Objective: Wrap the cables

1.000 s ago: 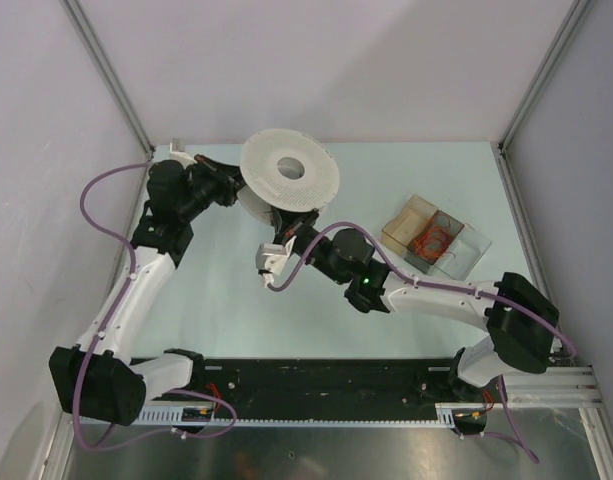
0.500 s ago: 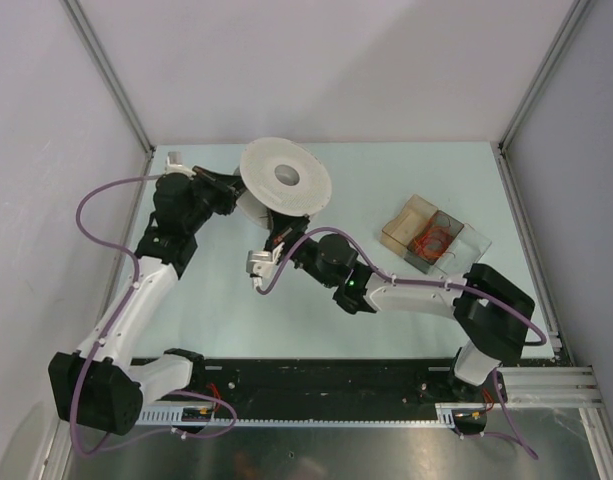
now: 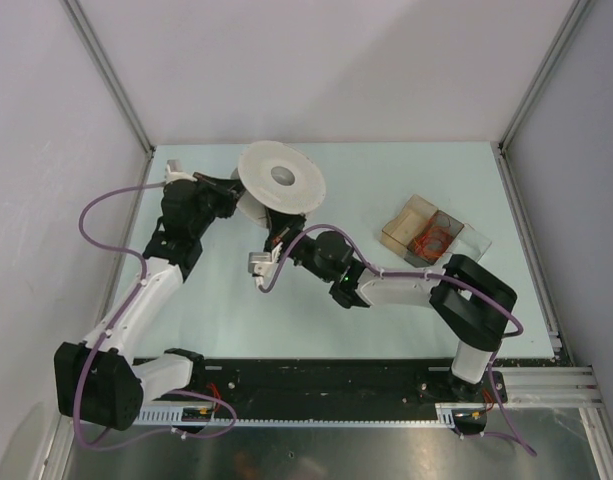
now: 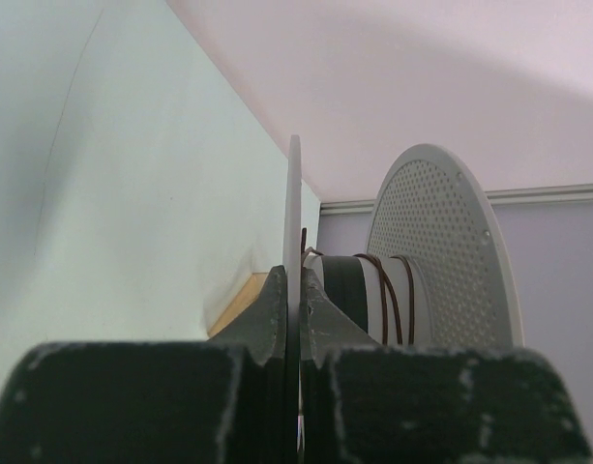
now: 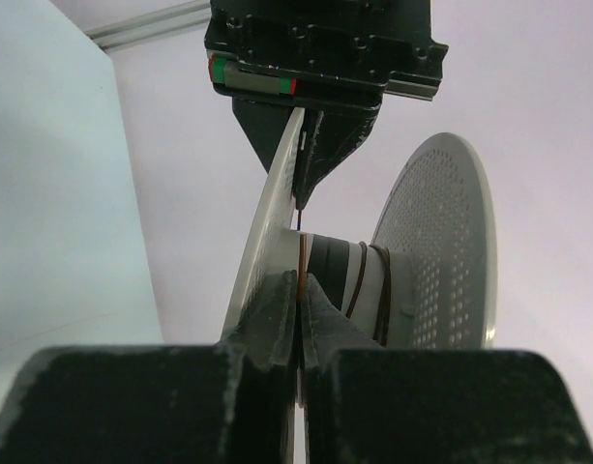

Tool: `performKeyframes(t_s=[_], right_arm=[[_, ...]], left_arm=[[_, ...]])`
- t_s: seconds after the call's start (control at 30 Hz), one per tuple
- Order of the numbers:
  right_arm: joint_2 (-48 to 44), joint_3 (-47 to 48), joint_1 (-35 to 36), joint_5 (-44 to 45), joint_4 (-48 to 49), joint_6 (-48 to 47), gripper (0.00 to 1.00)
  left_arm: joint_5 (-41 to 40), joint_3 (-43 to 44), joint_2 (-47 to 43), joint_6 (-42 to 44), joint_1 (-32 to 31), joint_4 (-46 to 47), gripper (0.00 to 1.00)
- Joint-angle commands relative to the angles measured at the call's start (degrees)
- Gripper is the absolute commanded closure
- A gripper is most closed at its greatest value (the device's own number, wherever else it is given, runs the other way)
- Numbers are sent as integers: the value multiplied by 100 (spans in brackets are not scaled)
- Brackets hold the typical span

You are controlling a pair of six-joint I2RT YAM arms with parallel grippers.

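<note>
The white perforated spool point(image 3: 304, 186) is held tilted above the table at the back left. My left gripper point(image 3: 235, 191) is shut on the edge of its thin near flange point(image 4: 293, 222). The thin brown cable point(image 4: 384, 300) runs in a few turns round the spool's core, next to a black band. My right gripper point(image 3: 277, 238) is under the spool's front edge, shut on a strand of the cable point(image 5: 300, 259) close against the near flange point(image 5: 267, 232). In the right wrist view my left gripper point(image 5: 306, 174) pinches that flange from above. More turns point(image 5: 360, 280) lie further along the core.
A three-part box point(image 3: 436, 238) with a small orange-red wire coil point(image 3: 429, 241) sits on the table at the right. Purple arm cords point(image 3: 106, 215) loop beside both arms. Enclosure walls and frame posts point(image 3: 111, 80) close in the back and sides.
The spool has come down a little with my left gripper. My right arm has folded in a little, keeping its gripper under the spool.
</note>
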Motion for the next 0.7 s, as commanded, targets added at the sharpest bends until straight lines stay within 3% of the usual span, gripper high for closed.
performKeyframes(t_s=[0.0, 0.4, 0.67], right_arm=[[192, 396, -164, -100, 284, -277, 100], [405, 391, -422, -311, 326, -474, 100], [865, 396, -930, -792, 655, -837, 100]], left_arm=[[1034, -67, -138, -437, -588, 325, 100], [1128, -235, 111, -338, -676, 599, 100], [1463, -78, 942, 9, -554, 1205, 100]])
